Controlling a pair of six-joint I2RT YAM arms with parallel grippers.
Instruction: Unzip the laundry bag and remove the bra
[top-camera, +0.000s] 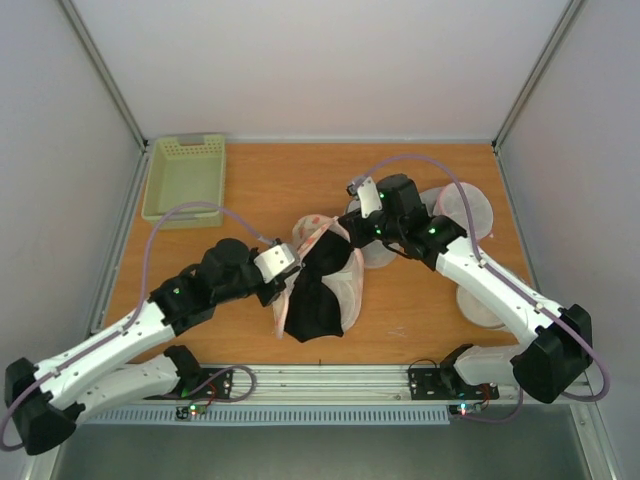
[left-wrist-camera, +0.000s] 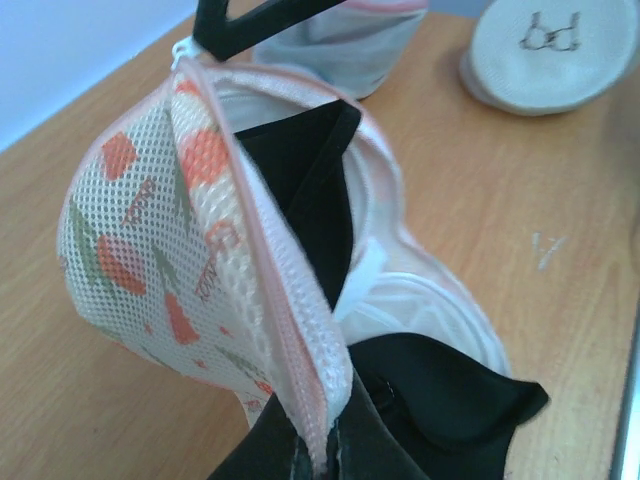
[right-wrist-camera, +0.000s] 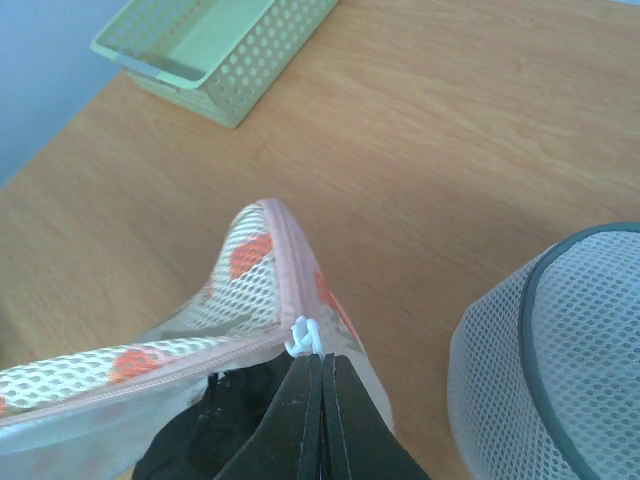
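The laundry bag (top-camera: 345, 285) lies mid-table with its zip open, and its printed mesh flap (left-wrist-camera: 150, 230) is lifted. The black bra (top-camera: 315, 295) lies inside the open bag; one cup (left-wrist-camera: 450, 390) spills out and the other (left-wrist-camera: 310, 190) sits under the flap. My left gripper (top-camera: 288, 275) is shut on the bag's pink zip edge (left-wrist-camera: 300, 400) at the near end. My right gripper (top-camera: 345, 222) is shut on the white zipper pull (right-wrist-camera: 305, 338) at the bag's far end (right-wrist-camera: 245, 270). It also shows at the top of the left wrist view (left-wrist-camera: 250, 20).
A green basket (top-camera: 185, 178) stands at the back left. Round white mesh bags (top-camera: 465, 210) sit by the right arm, one close to my right gripper (right-wrist-camera: 560, 350). A beige disc with a bra icon (left-wrist-camera: 550, 50) lies beyond the bag.
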